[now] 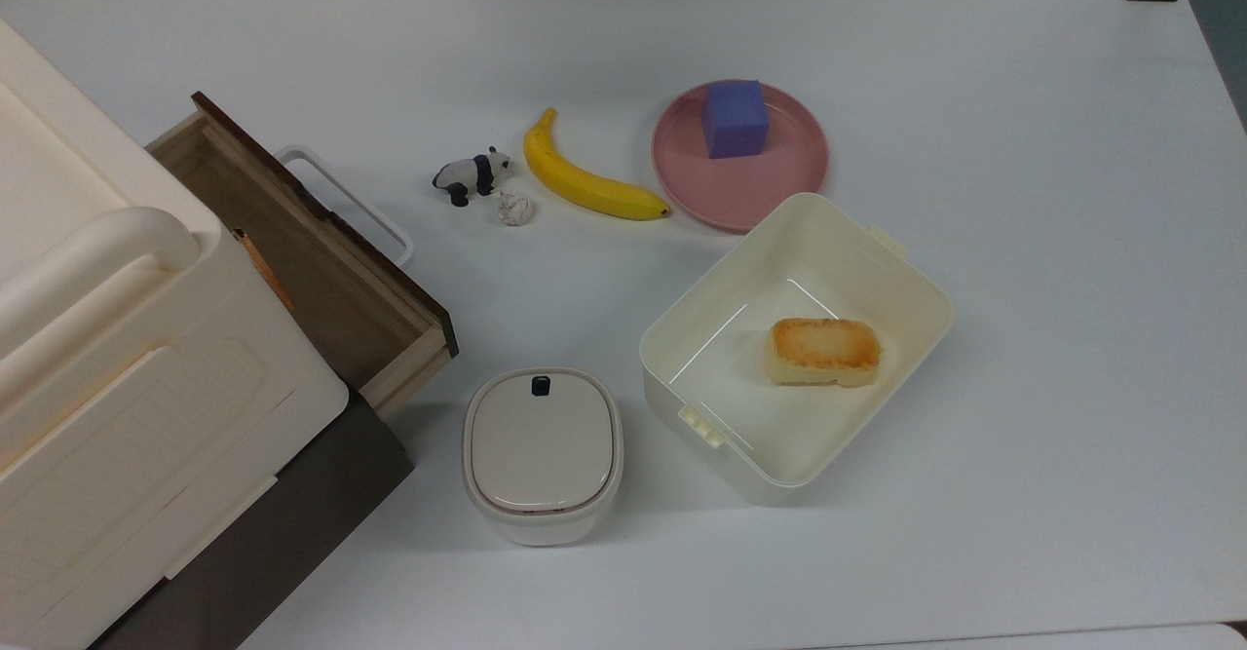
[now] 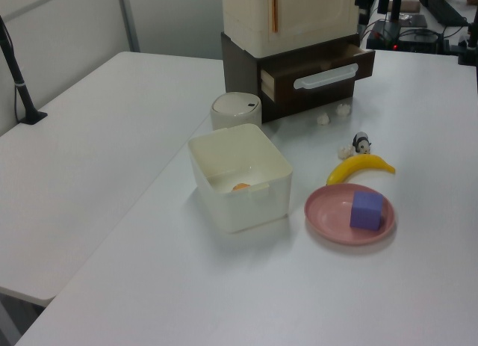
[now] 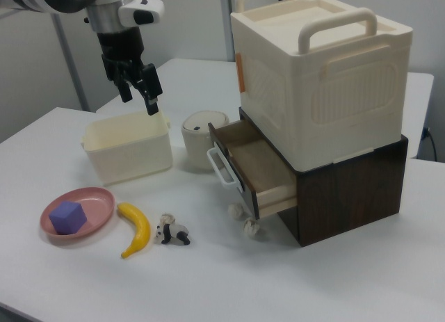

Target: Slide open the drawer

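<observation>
The wooden drawer point(image 1: 321, 270) stands pulled partway out of the dark brown cabinet, its tan inside bare. Its white loop handle point(image 1: 346, 204) points toward the table's middle. The left view shows the drawer's dark front point(image 2: 336, 64) with the handle point(image 2: 325, 77) across it. In the right view the drawer point(image 3: 254, 165) sticks out below the big cream box, handle point(image 3: 221, 170) at its end. My gripper point(image 3: 139, 103) hangs open high above the table, up and to the right view's left of the drawer, holding nothing.
A big cream box point(image 1: 107, 338) sits on the cabinet. A lidded round pot point(image 1: 542, 453) and a cream tub point(image 1: 882, 270) with a bread piece point(image 1: 824, 350) stand near the drawer. Beyond lie a panda point(image 1: 472, 176), a banana point(image 1: 585, 182), a paper ball point(image 1: 514, 209) and a pink plate point(image 1: 779, 177) with a purple cube point(image 1: 735, 119).
</observation>
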{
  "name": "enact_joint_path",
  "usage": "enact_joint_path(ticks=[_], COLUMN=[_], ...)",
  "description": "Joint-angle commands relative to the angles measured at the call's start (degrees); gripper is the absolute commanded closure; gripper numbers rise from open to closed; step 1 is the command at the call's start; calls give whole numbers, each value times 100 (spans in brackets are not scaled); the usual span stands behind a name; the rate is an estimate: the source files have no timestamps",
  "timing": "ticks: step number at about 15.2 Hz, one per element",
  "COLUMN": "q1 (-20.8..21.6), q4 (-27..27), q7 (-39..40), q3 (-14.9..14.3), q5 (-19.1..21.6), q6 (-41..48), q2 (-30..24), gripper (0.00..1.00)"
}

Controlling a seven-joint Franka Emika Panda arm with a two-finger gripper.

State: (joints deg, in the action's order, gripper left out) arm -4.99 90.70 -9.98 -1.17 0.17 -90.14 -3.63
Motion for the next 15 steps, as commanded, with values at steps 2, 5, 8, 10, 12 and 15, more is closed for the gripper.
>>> enact_joint_path(ticks=[2,5,8,10,12,15], q1=[42,33,33,16,16,16], q4=[176,229,334,343,334,334], q7=[152,760,752,761,744,699], q3=[-15,-15,-15,-15,-24,-15], q5=[123,176,255,246,246,255], q6=[-39,-162,-337,-408,-408,-390], q2=[-112,-103,-103,-94,-103,-103], gripper=[0,0,0,0,0,0])
